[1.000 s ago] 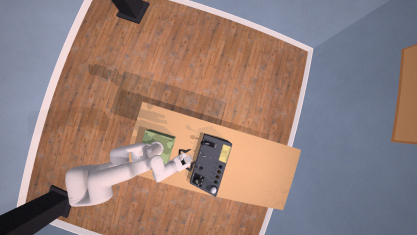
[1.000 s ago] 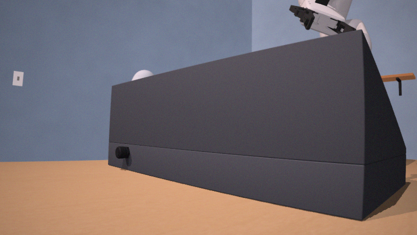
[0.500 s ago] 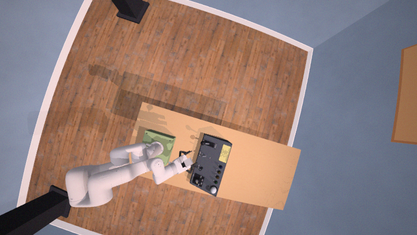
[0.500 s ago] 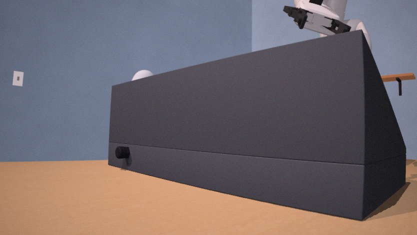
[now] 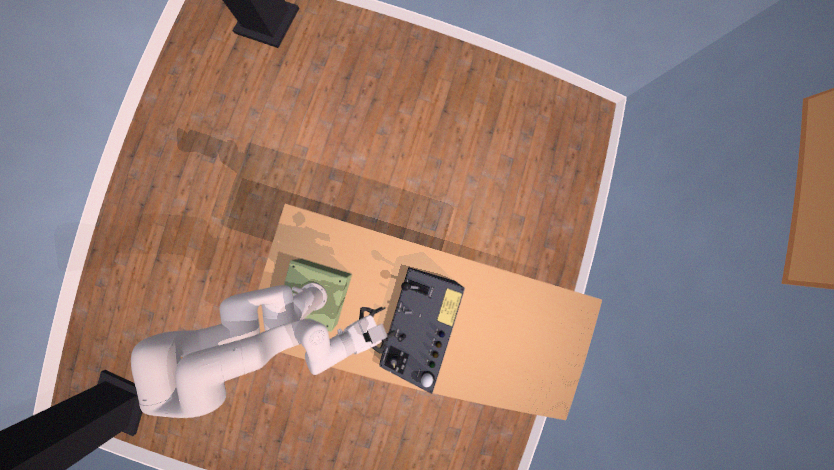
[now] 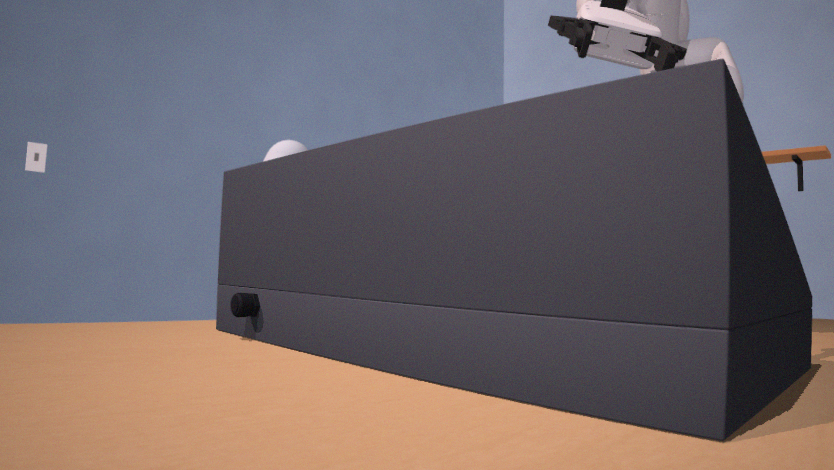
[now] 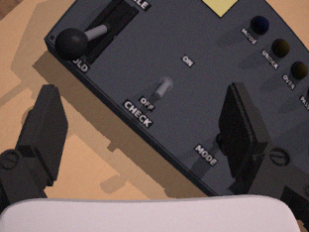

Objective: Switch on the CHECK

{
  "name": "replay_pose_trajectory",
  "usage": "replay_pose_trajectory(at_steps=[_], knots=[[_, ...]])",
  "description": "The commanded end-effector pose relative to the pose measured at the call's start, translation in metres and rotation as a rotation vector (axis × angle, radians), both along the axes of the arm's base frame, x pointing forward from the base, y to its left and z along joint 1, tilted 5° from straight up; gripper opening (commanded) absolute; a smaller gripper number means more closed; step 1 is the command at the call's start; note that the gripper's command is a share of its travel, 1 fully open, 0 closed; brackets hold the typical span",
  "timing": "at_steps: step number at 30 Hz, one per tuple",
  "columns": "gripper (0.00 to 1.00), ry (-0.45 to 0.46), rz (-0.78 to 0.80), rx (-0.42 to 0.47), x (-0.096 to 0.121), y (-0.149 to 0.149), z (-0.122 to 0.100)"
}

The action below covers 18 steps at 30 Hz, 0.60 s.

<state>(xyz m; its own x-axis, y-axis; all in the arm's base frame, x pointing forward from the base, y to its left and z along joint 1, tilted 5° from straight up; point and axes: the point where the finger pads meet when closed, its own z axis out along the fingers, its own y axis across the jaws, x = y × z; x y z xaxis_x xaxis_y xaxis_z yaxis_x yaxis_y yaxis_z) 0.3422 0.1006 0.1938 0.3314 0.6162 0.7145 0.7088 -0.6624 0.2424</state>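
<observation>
Spread to their widest and holding nothing, the jaws of the black two-finger gripper (image 7: pixel 142 127) hang above the near edge of the dark grey slope-faced console (image 5: pixel 421 326), which sits on the pale orange table top (image 5: pixel 525 344). In the wrist view one finger (image 7: pixel 46 127) is off the console over the table, and the other finger (image 7: pixel 241 130) is over the panel near the MODE label.

Between them lies the small grey toggle switch marked CHECK (image 7: pixel 161 88). Its stub points toward the OFF mark on the near side, with the ON mark on the far side, so the step in hand appears to be the approach, with the flick itself not yet made.

To do it well, I would bring a single fingertip down just on the near side of the stub and nudge it away toward ON with a short, light stroke. A hard shove could slide or tip the loose box. The black ball-topped CYCLE lever (image 7: pixel 73 43) stands to one side, and the row of dark round buttons (image 7: pixel 280 48) lies beyond the other finger. Both need a clear berth, so narrowing the jaws first might help.
</observation>
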Motion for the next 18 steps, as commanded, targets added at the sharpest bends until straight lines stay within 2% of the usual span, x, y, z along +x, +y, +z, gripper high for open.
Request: replay_pose_trajectory(at_steps=[1, 2, 17, 18], knots=[[1.00, -0.005, -0.036, 0.034, 0.008, -0.012, 0.004], [1.00, -0.006, -0.077, 0.070, 0.015, -0.028, 0.006], [1.00, -0.006, -0.077, 0.070, 0.015, -0.028, 0.006], [1.00, -0.007, -0.124, 0.108, 0.022, -0.045, 0.006]])
